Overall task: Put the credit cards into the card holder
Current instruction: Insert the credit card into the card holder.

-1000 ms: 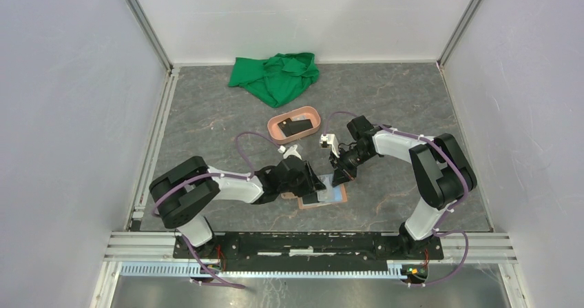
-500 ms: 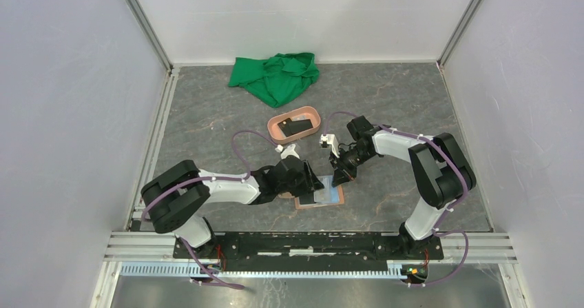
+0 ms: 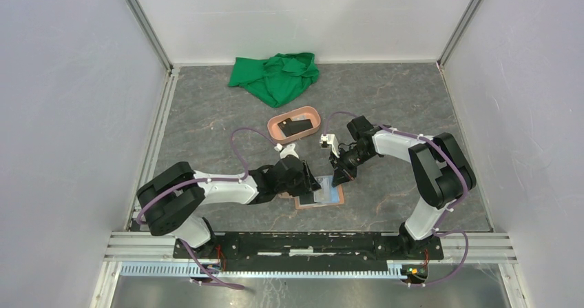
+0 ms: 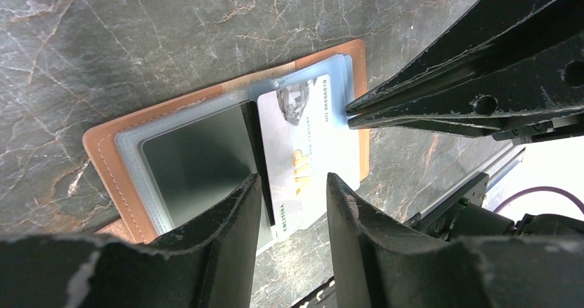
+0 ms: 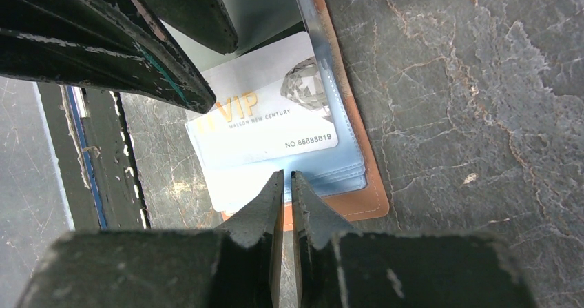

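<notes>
While the table (image 3: 413, 101) bears the open card holder (image 4: 103, 149), a light blue card (image 4: 303, 163) lies partly in its clear sleeves (image 5: 344, 177), my left fingers (image 4: 227, 225) parted astride it, my right fingers (image 5: 262, 211) clenched at the sleeves' edge.

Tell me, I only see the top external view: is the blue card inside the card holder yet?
Observer: Partly. The wrist views show the light blue card with one end under the clear sleeve, the other sticking out past the card holder.
Operator: Left fingers gripping it?
Observer: No, the left fingers stand apart, the card showing between them.
Operator: And the right?
Observer: The right fingers are almost closed at the sleeve's edge.
</notes>
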`<state>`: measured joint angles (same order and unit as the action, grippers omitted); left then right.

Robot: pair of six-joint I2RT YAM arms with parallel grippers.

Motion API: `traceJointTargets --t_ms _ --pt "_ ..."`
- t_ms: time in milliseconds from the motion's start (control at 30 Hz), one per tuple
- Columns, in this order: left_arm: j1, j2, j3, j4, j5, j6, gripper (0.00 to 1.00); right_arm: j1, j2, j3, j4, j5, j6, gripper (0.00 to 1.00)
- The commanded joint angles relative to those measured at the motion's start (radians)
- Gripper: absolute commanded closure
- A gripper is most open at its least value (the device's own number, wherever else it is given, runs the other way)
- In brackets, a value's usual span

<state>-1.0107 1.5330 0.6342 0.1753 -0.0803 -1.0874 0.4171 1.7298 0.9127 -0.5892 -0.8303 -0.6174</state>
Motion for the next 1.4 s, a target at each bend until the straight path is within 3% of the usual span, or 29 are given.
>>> traceJointTargets --t_ms 0,333,833,1367 --pt "-0.009 -0.005 0.043 0.005 -0.012 0.047 0.55 0.006 0.004 0.022 0.012 -0.007 -0.007 0.86" --pt "-0.026 0.069 0.093 0.028 0.028 0.054 0.6 0.005 0.002 0.023 0.011 -0.009 -0.007 0.86" --pt "-0.032 -0.055 0.073 -0.093 -0.071 0.134 0.55 0.006 0.006 0.023 0.012 -0.007 -0.009 0.86" --pt "-0.037 0.053 0.134 -0.14 -0.019 0.133 0.6 0.006 0.01 0.025 0.011 -0.004 -0.009 0.86"
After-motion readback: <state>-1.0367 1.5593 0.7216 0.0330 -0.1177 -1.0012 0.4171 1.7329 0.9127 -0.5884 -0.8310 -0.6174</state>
